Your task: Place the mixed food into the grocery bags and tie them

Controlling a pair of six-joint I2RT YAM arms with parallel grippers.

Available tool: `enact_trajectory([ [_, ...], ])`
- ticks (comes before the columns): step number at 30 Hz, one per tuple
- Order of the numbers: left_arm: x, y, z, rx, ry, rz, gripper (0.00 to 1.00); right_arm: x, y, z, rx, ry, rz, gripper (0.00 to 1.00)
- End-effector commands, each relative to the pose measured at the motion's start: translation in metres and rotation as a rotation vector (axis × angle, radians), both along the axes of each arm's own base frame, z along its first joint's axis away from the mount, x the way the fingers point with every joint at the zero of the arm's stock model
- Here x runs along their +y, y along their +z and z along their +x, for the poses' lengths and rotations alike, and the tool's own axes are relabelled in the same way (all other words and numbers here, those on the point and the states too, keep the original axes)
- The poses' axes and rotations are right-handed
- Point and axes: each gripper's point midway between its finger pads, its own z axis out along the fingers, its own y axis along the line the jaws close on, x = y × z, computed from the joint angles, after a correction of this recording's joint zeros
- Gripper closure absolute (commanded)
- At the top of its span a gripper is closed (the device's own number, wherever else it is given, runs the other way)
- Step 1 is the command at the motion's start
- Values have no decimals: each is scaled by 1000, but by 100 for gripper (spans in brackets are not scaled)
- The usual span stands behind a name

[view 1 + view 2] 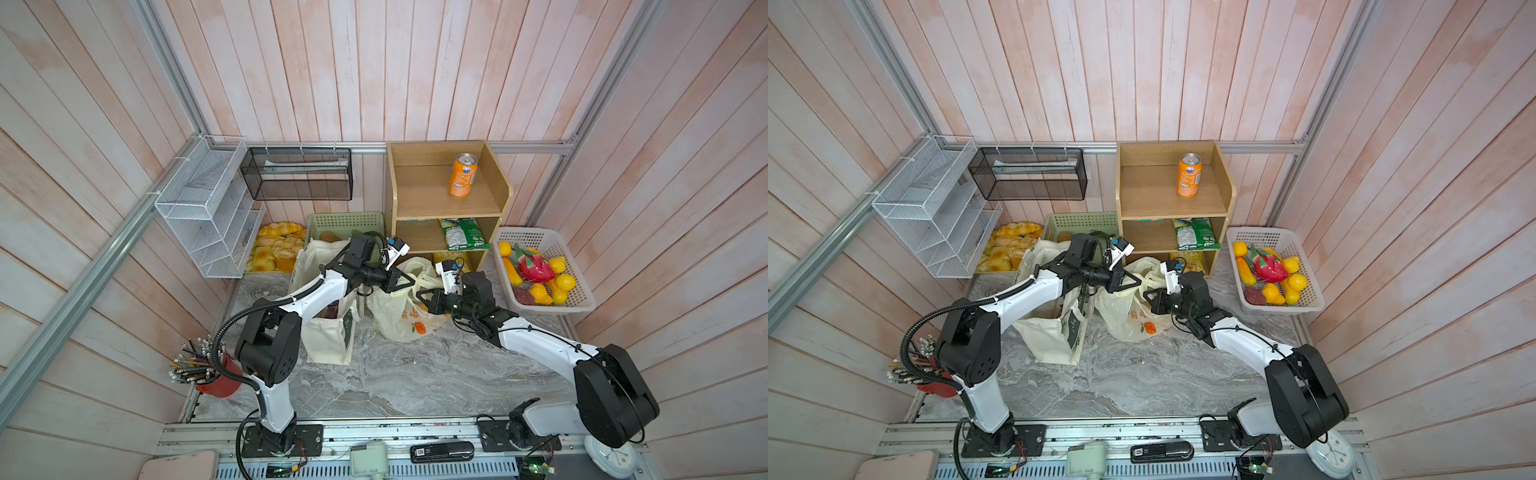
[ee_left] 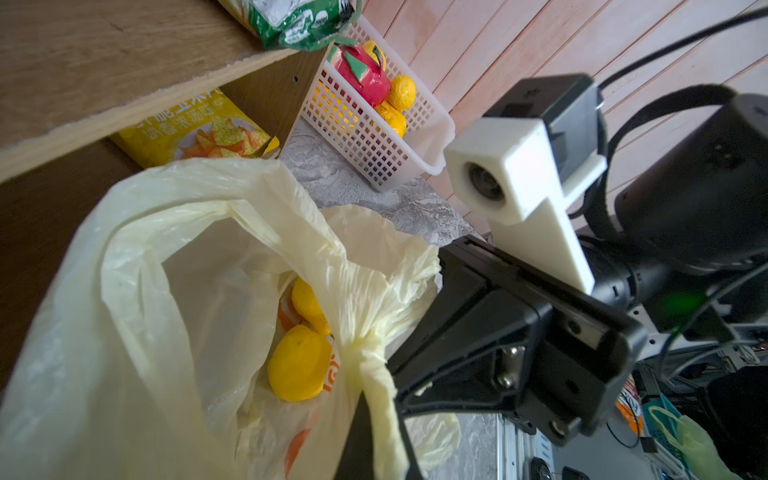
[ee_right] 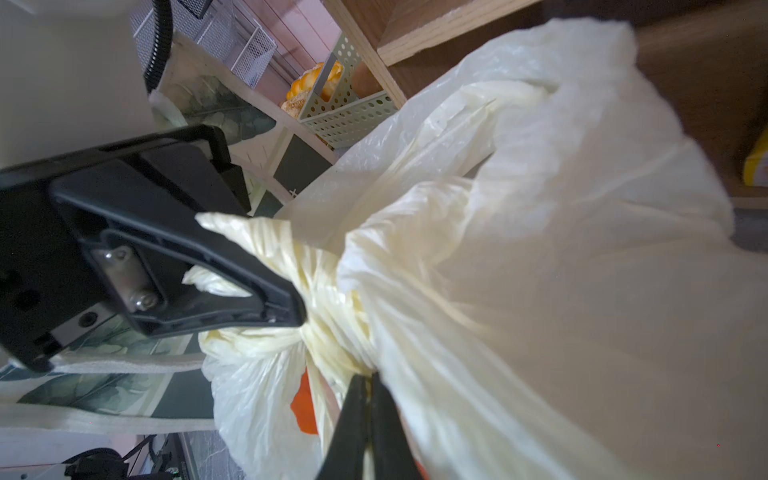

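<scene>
Left wrist view: my left end effector pinches shut the flimsy, slippery plastic bag's twisted handle, probably its safest hold; right end effector unclear.

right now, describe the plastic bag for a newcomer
Find the wooden shelf unit at the back; the plastic bag sits crumpled on the marble table before it. Unlike the cream canvas tote beside it, it is thin, translucent pale yellow with orange fruit print.
</scene>
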Motion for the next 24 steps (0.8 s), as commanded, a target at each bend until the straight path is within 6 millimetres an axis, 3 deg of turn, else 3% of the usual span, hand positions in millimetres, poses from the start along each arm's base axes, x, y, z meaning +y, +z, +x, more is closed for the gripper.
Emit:
enact_trajectory([
  [1, 2, 18, 4, -113, 37, 7, 100, -9, 21, -6, 8, -21, 39, 59],
  [4, 4, 28, 6, -180, 81, 3, 100, -23, 44, -4, 40, -76, 114, 45],
  [7, 6, 34, 6, -246, 119, 0, 100, -31, 65, -4, 73, -111, 206, 40],
  [13, 9, 43, 5, -314, 169, -19, 100, -19, 94, -14, 150, -67, 396, 33],
  [19, 6, 48, 2, -340, 171, -25, 100, -1, 103, -20, 214, -35, 519, 30],
  [24, 2, 49, -2, -348, 154, -29, 100, 10, 96, -15, 258, -31, 548, 30],
])
